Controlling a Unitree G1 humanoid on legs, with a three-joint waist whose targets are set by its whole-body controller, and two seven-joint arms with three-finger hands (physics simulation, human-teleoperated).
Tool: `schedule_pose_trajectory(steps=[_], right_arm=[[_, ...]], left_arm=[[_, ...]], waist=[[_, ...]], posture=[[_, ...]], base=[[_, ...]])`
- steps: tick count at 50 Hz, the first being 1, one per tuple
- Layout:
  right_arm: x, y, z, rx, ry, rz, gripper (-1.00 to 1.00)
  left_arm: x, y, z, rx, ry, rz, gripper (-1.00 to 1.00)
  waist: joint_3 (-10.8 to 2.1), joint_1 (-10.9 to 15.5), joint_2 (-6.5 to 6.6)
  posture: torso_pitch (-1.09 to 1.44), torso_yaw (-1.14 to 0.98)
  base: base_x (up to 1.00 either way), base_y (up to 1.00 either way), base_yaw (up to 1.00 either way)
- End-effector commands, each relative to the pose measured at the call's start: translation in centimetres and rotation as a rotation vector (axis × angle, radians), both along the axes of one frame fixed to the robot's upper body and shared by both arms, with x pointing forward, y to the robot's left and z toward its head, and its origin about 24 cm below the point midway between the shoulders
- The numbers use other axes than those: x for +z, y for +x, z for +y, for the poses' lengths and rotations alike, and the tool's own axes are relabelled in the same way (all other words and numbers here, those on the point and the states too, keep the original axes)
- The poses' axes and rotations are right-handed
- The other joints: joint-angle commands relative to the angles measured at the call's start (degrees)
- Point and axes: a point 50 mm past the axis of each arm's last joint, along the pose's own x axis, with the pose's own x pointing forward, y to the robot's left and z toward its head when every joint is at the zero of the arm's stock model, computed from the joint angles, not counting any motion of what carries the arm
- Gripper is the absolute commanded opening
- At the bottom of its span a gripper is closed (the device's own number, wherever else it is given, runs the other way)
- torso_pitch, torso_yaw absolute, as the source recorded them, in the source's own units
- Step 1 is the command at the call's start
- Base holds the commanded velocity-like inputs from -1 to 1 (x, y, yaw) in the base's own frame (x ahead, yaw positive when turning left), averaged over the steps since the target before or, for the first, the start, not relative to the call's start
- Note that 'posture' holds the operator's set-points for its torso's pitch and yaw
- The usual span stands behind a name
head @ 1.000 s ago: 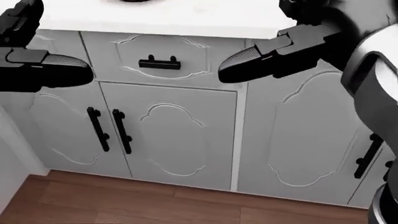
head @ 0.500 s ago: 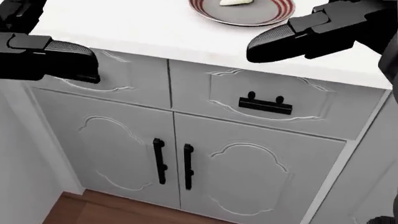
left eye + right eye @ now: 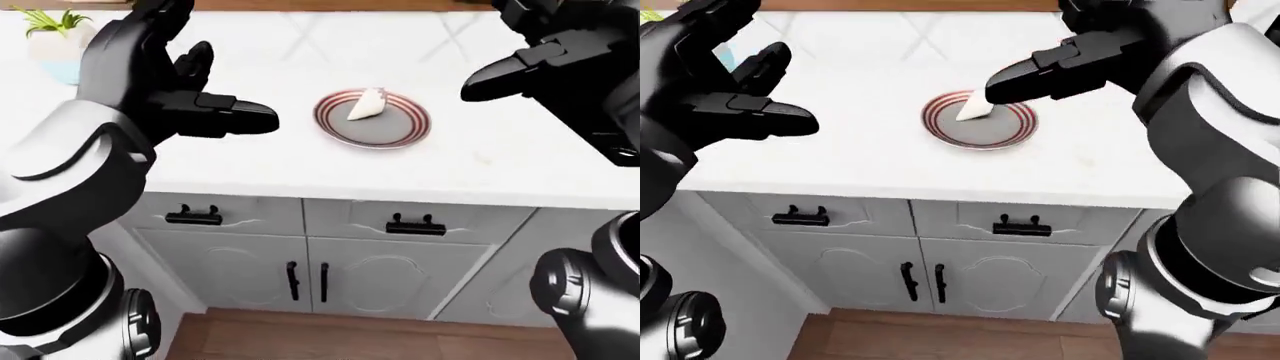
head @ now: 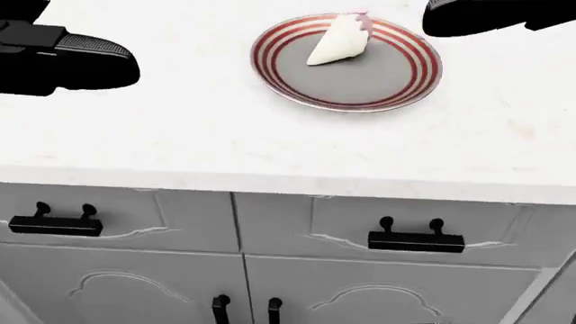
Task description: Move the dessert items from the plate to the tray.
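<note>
Nearest the robot, at the bottom of the eye views, stand the cabinet doors (image 3: 320, 281) and drawers (image 4: 396, 236), with the counter (image 4: 180, 135) above them. Over the counter the left hand (image 3: 170, 82) hangs with its fingers spread wide and holds nothing; the right hand (image 3: 1070, 56) is likewise open and empty, one finger stretched out above the plate (image 4: 360, 81). On that red-ringed plate lies the one dessert that shows, a white wedge (image 4: 337, 40), toward the rim farther from the robot. Beyond it, at the top left of the left-eye view, stands a small potted plant (image 3: 55, 37). No tray appears in any view, so the chief risk is that the robot lifts the wedge without a known place to set it and must turn while carrying it. The wedge looks soft and narrow: three blunt fingers could crush it, push it off the rim, or drag the plate along the smooth counter.
</note>
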Motion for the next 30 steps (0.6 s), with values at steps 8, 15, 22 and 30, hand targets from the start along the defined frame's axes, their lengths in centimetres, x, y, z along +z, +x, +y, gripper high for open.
schedule_pose_trajectory(steps=[8,15,22,30], right_arm=[[-0.4,0.2,0.2,0.016,-0.017,0.008,1.00],[-0.2,0.2,0.2,0.013,-0.022,0.000,1.00],[0.3,0.0,-0.3,0.011,0.004,-0.007,1.00],[0.7,0.0,-0.1,0.017,-0.005,-0.022,1.00]], left_arm=[[0.6,-0.1,0.5,0.022,-0.015,-0.040,1.00],[0.6,-0.2,0.6,0.021,-0.019,-0.041,1.00],[0.8,-0.1,0.6,0.023,-0.011,-0.044,1.00],[0.5,-0.3,0.8,0.021,-0.011,-0.046,1.00]], waist=[[-0.03,0.5,-3.13],[-0.18,-0.5,3.80],[0.77,-0.5,0.57],[1.30,0.1,-3.45]], posture=[[0.00,0.00],[0.00,0.00],[0.00,0.00],[0.00,0.00]], base=[[0.10,0.00,0.00],[0.31,-0.04,0.00],[0.09,-0.02,-0.01],[0.00,-0.04,-0.29]])
